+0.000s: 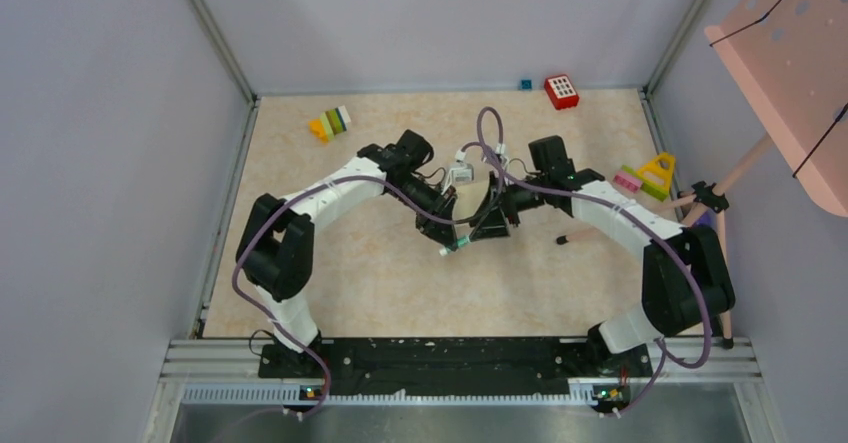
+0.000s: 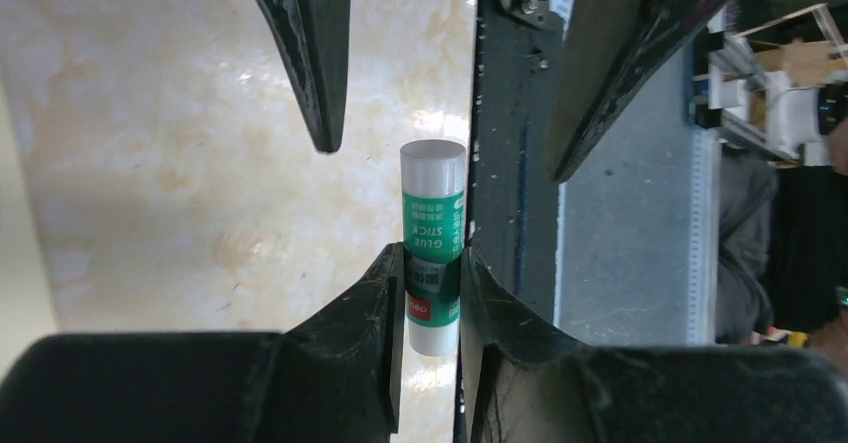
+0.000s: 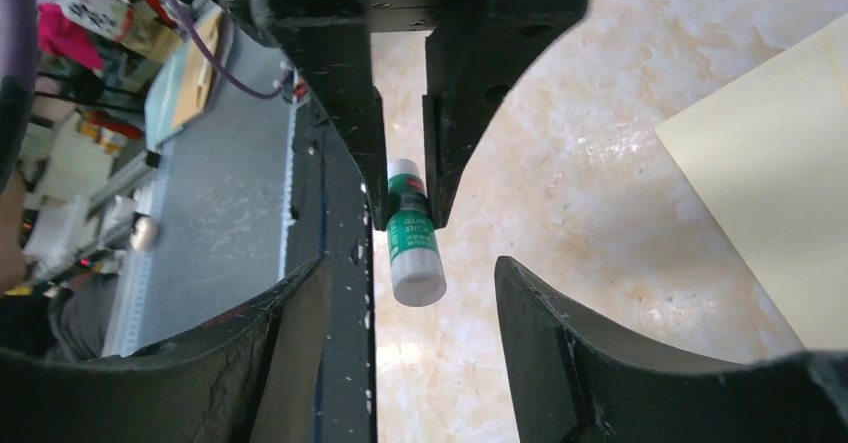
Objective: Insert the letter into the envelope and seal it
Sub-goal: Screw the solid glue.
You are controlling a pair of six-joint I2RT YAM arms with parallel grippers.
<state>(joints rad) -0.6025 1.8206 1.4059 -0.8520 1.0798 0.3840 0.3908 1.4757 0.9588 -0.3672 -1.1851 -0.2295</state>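
A green and white glue stick is clamped between the fingers of my left gripper, which is shut on its lower half. In the top view both grippers meet above the middle of the table, the left gripper facing the right gripper. My right gripper is open, its fingers wide on either side of the glue stick's white end without touching it. A corner of the pale cream-yellow envelope lies flat on the table at the right of the right wrist view. The letter is out of view.
A red block and a small blue cube sit at the back edge. A coloured block stack lies back left, a yellow triangle with pink and green blocks at the right. The dark tip of a pink stand's leg lies near the right arm. A pink perforated board stands outside right.
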